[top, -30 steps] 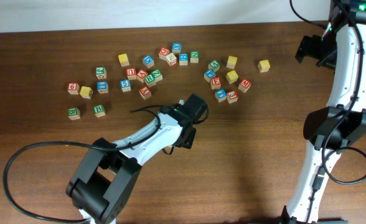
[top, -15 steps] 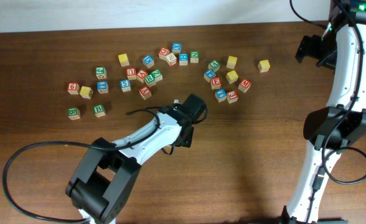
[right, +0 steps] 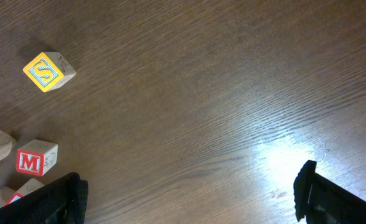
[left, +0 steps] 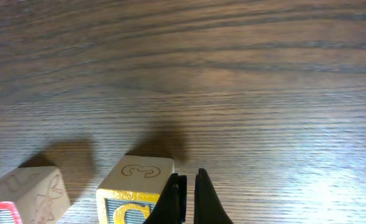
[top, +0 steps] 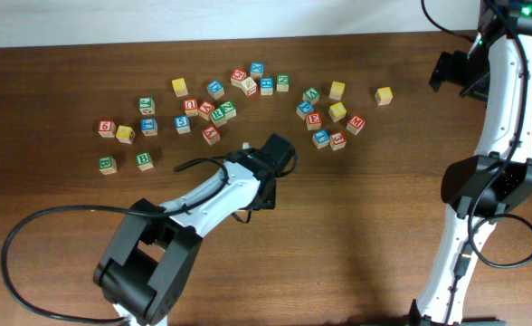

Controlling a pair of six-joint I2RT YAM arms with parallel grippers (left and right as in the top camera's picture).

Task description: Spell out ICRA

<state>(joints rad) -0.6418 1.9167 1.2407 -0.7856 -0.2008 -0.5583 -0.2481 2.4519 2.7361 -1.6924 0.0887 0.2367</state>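
Yellow-lettered cube (left: pixel 135 186), seemingly the C, is sitting just beside the left gripper (left: pixel 190 182), whose fingers (left: pixel 204 194) are pressing together on nothing. Needing: fingers spreading, centring over cube, straddling squarely, sparing the neighbouring cube (left: pixel 24 193).

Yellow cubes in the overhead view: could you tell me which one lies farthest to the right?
The lone yellow cube; it sits apart, beyond the red M cube.

A yellow S cube (right: pixel 48 71) stands alone on the dark wooden bench (right: pixel 220 93), with a red M cube (right: pixel 36 157) near it. A blue cube (top: pixel 257 69) sits at the scatter's far edge.
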